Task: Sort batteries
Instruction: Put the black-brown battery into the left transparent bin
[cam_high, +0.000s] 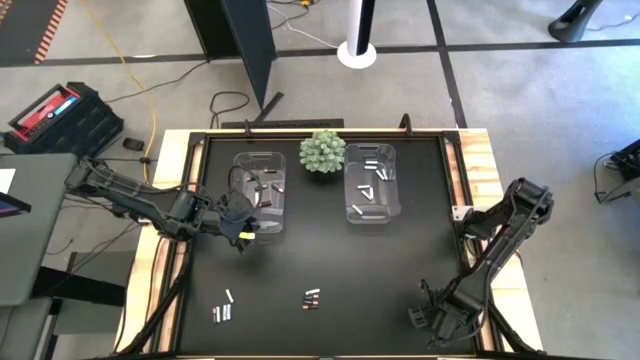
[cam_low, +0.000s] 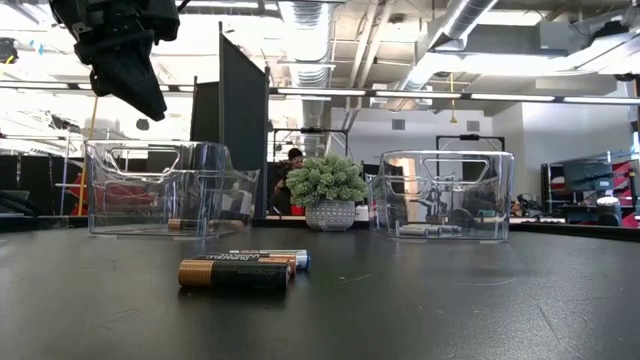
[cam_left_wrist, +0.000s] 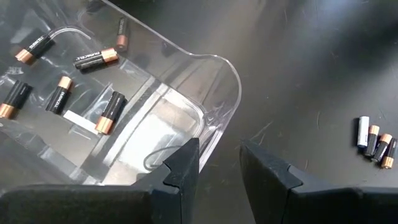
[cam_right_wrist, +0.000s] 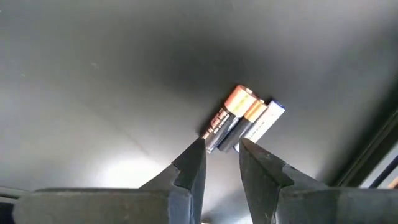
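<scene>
Three batteries, two dark with copper ends and one silver-white, lie side by side on the black table. My right gripper stands open just short of them, empty; in the high view it is near the front right. Another small group of batteries lies at the front left. My left gripper is open and empty, above the near corner of the left clear bin. That bin holds several dark batteries. The right bin holds pale ones.
A green spiky plant in a pot stands between the two bins at the back. The middle group of batteries lies on the open black surface in front of the bins. Wooden rails edge the table.
</scene>
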